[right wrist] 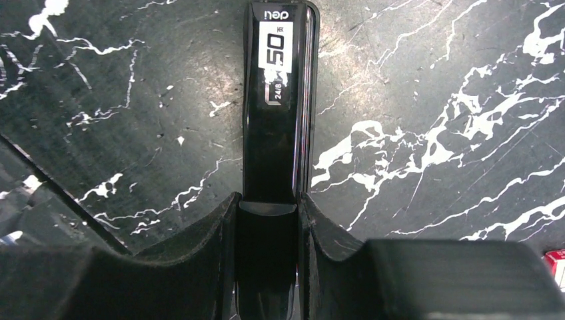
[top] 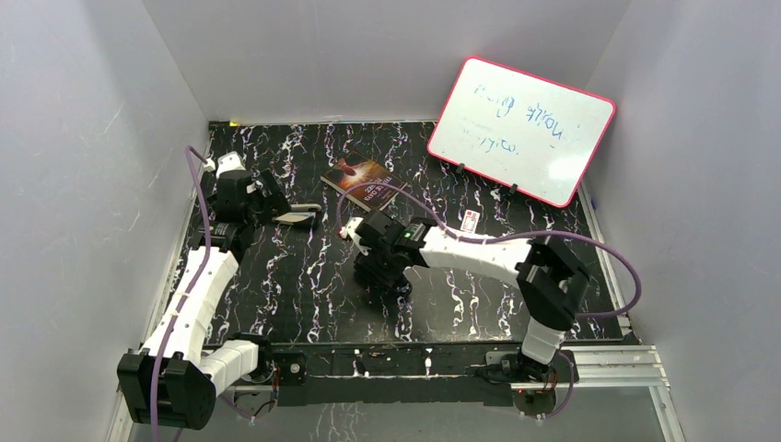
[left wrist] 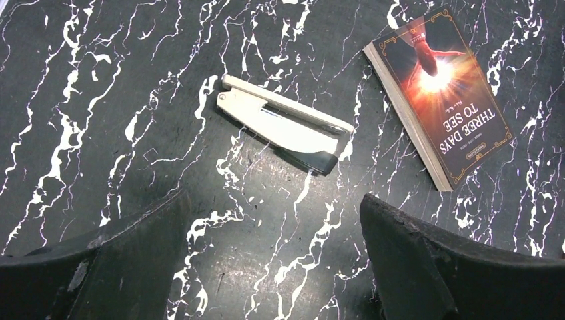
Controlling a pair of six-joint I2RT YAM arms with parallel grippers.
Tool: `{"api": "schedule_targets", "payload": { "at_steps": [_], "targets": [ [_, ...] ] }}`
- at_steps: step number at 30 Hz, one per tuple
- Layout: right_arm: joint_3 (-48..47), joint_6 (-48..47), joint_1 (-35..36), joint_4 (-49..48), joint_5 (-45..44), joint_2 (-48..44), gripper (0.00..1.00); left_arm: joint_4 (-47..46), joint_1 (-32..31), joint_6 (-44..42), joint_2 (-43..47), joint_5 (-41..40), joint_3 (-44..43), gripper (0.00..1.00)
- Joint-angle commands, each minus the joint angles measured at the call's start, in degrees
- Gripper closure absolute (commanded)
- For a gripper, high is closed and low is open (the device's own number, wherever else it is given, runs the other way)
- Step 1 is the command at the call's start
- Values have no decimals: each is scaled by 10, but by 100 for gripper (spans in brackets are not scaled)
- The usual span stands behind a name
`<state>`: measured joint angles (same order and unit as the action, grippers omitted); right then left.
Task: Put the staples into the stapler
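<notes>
I had the right gripper (right wrist: 266, 207) clamped narrowly around the black stapler (right wrist: 276, 133) near the counter's (top: 304, 295) middle, the white-and-red staple box (top: 471, 221) at its 2 o'clock, and the left gripper (left wrist: 273, 200) gaping wide above a cream stapler (left wrist: 283, 123), touching nothing.

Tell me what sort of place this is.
Probably a lab robot cell: white walls box in a black marbled tabletop, a left arm and right arm are bolted at its near edge, a whiteboard leans at the back.
</notes>
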<state>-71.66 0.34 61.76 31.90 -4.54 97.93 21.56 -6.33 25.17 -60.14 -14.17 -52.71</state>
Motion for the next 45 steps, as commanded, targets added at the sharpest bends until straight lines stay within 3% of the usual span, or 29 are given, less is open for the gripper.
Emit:
{"api": "schedule_targets", "payload": {
  "at_steps": [1, 7, 14, 22, 27, 32, 38, 42, 45],
  "targets": [
    [-65, -37, 7, 26, -4, 40, 92, 2, 3, 1, 16, -9, 10, 2],
    [-76, -47, 18, 20, -5, 74, 86, 5, 3, -18, 20, -14, 6, 2],
    [-62, -46, 18, -5, 10, 67, 53, 13, 3, -37, 17, -19, -1, 2],
    [-8, -16, 18, -75, 7, -8, 22, 10, 3, -72, 10, -51, -36, 2],
    [57, 20, 17, -160, -4, -101, 17, -22, 3, -130, 13, -56, -57, 2],
    [179, 89, 17, -322, -63, -230, 16, -75, 3, -166, 19, 42, -52, 2],
    [331, 185, 18, -475, -205, -343, 17, -97, 3, -237, -16, 206, -53, 2],
    [343, 195, 17, -427, -233, -369, 15, -104, -1, -292, -45, 391, -54, 3],
    [337, 227, 16, -359, -248, -385, 6, -104, -20, -348, -63, 510, -51, 5]
  ]
}}
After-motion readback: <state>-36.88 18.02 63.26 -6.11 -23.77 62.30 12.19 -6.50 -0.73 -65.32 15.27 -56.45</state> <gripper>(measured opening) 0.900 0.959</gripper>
